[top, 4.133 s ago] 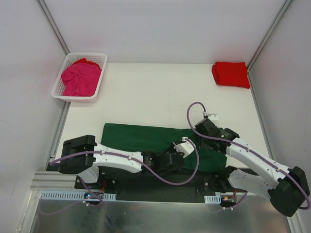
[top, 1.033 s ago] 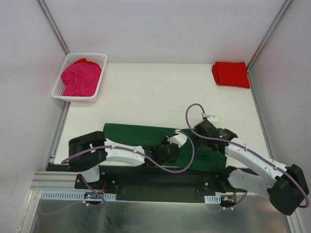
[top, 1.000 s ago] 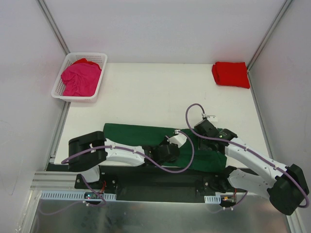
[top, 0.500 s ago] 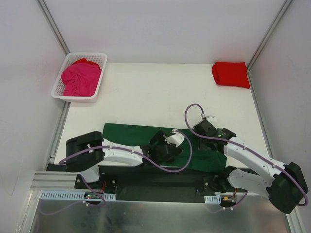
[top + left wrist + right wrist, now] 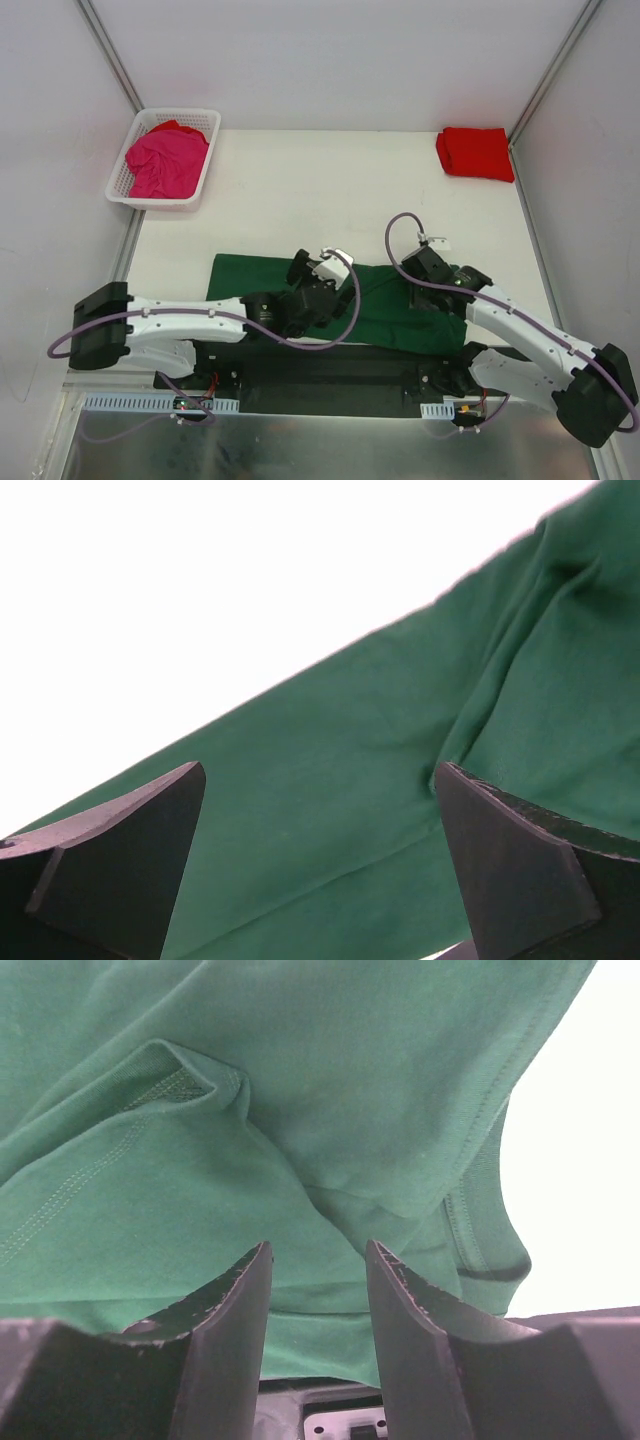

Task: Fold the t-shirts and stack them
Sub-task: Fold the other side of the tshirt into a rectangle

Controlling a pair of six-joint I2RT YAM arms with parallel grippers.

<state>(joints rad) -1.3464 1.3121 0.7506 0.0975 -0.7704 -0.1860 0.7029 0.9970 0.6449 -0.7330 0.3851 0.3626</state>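
A dark green t-shirt [image 5: 250,277] lies as a long flat band across the table's near edge. Over its middle, my left gripper [image 5: 305,270] hangs with its jaws wide apart and nothing between them. In the left wrist view only the green cloth [image 5: 350,730] shows under the left gripper [image 5: 320,780]. My right gripper [image 5: 412,275] sits over the band's right end, jaws partly apart, with creased green cloth and a hem [image 5: 300,1080] beneath the right gripper [image 5: 318,1250], not pinched. A folded red t-shirt [image 5: 475,153] lies at the far right. A pink t-shirt [image 5: 165,165] is bunched in the basket.
The white lattice basket [image 5: 190,114] stands at the far left corner, with a bit of red cloth showing behind the pink. Both arm bases and a black mounting plate [image 5: 330,370] run along the near edge, just below the green shirt. White walls enclose the table.
My left gripper has opened, let go of the green shirt and drawn back to the left, its arm swinging out leftward. The right gripper has hardly moved.
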